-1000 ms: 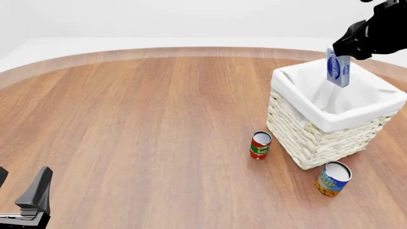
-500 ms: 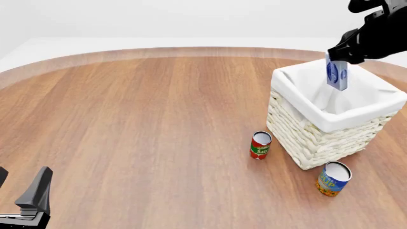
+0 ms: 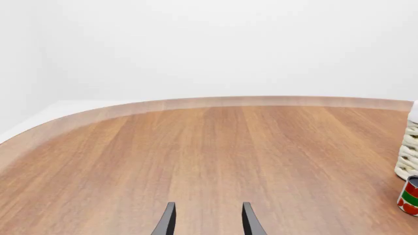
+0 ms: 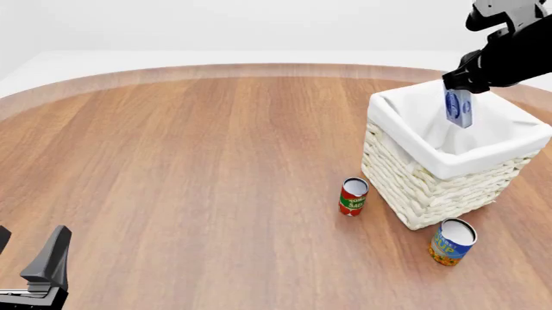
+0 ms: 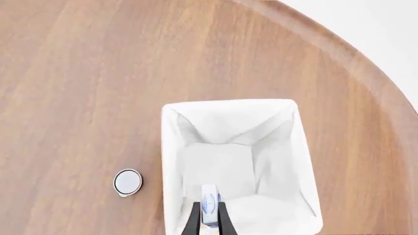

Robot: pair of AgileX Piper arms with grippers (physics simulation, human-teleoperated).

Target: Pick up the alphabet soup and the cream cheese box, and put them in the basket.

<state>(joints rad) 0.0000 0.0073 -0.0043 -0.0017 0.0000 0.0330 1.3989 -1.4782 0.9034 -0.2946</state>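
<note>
My right gripper [image 4: 457,92] is shut on the cream cheese box [image 4: 459,109], pale blue-white with a dark blue oval. It holds the box upright over the open basket [image 4: 435,187], the box's lower end at about rim height. In the right wrist view the box [image 5: 210,208] sits between the fingers [image 5: 194,220], above the basket's white lining [image 5: 219,169]. The alphabet soup [image 4: 451,242], blue with an orange lower band, stands on the table just in front of the basket. My left gripper [image 4: 35,271] is open and empty at the near left; its fingers [image 3: 168,221] stand apart.
A red-and-green can [image 4: 353,196] stands close to the basket's near left corner; it also shows in the left wrist view [image 3: 409,196]. A can's white top [image 5: 127,181] shows beside the basket in the right wrist view. The round wooden table [image 4: 190,161] stretches wide to the left.
My right gripper has lowered the cream cheese box a little toward the basket's opening. The left arm and both cans have not moved.
</note>
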